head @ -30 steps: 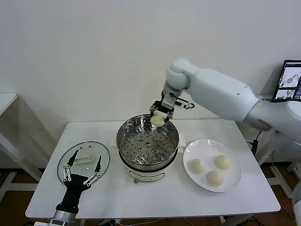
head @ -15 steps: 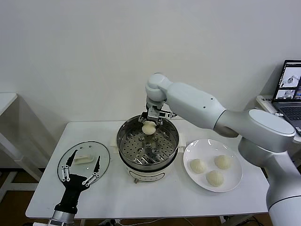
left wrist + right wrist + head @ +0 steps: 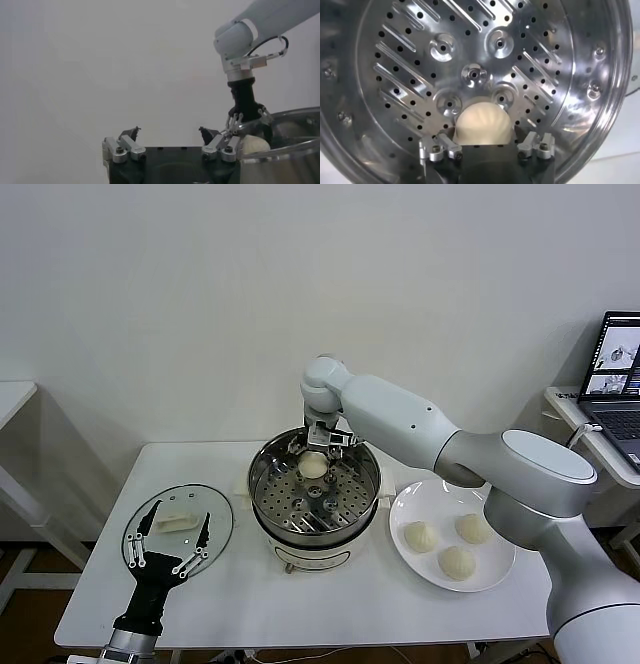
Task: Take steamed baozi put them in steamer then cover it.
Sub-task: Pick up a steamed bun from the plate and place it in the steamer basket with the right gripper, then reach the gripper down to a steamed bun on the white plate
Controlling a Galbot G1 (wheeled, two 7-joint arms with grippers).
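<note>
head view: the steamer (image 3: 314, 496) is the landmark, standing mid-table on its white base. the right gripper (image 3: 318, 446) hangs over its far rim, and one baozi (image 3: 313, 467) lies on the perforated tray just under it, toward the steamer's far side. its fingers stand spread either side of the bun, so it looks let go. three more baozi (image 3: 418, 536) wait on the white plate (image 3: 497, 578), just beside the steamer on the robot's right; the right arm is clearly the nearer one for them. the glass lid (image 3: 218, 519) lies flat on the steamer's other side, with the left gripper (image 3: 170, 540) hovering open over it.

left wrist view: the left gripper (image 3: 172, 146) shows its fingers apart with nothing between them; beyond it the right gripper (image 3: 247, 122) dips into the steamer (image 3: 285, 150).

right wrist view: the bun (image 3: 483, 124) sits between the spread fingers of the right gripper (image 3: 488, 146), resting on the tray (image 3: 420, 70) short of its centre boss. round, so no long axis to mind.

the table (image 3: 330, 599) is plain white, against a bare wall; a laptop (image 3: 612, 359) stands well off to the right.
</note>
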